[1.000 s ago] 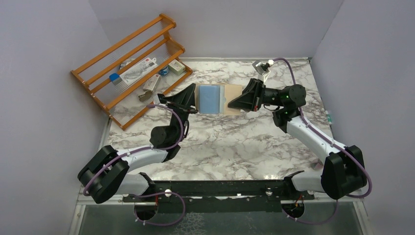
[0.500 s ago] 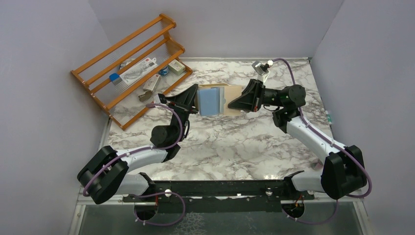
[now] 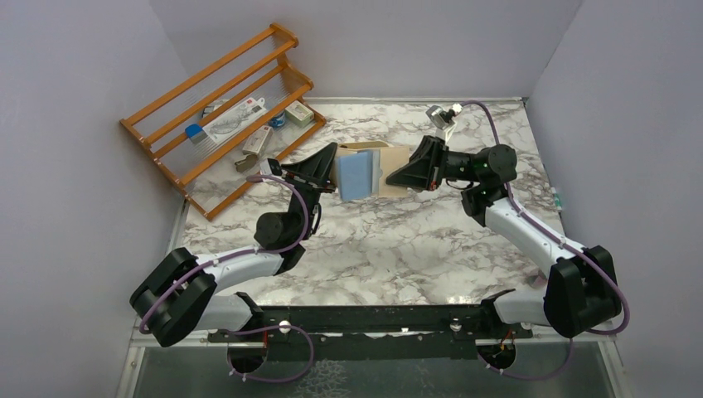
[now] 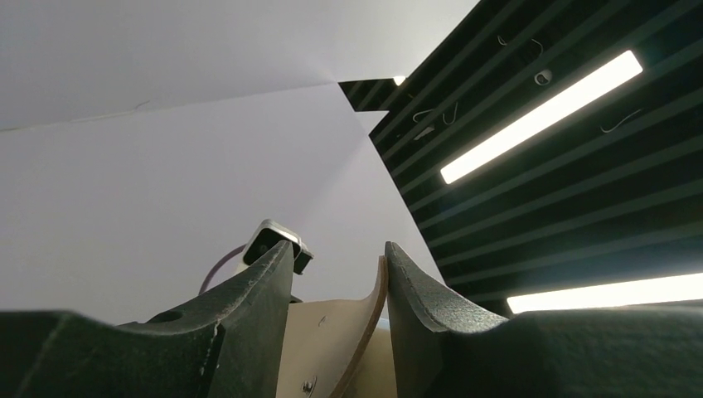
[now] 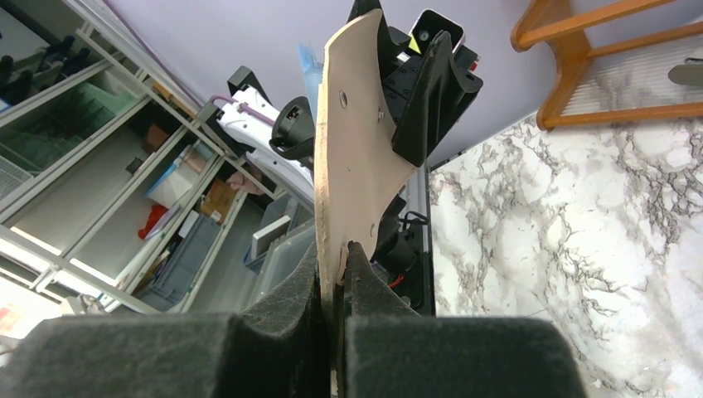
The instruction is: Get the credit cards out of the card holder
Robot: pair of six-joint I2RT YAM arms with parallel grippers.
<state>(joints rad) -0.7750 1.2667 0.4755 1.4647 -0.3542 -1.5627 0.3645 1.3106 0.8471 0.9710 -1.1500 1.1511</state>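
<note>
No legible txt, brand or no. in any view. White pkg (image 3: 235,116) on the wooden rack (image 3: 207,76) bore a red mark w/ dark print, too small to read. Blue credit card (image 3: 356,176) face showed nothing readable.

Matt tan leather card holder (image 3: 397,163), smooth blue plastic credit cards (image 3: 357,177), glossy marble-look desk (image 3: 398,240), varnished wooden rack (image 3: 203,77) at ten o'clock.

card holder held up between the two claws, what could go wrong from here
The left claw straddles a tan flap of the card holder, not clearly the light blue card, so it may pinch leather and pull against the right claw. The right claw grips only a thin edge of the holder above the table; a tug could slip it free.
</note>
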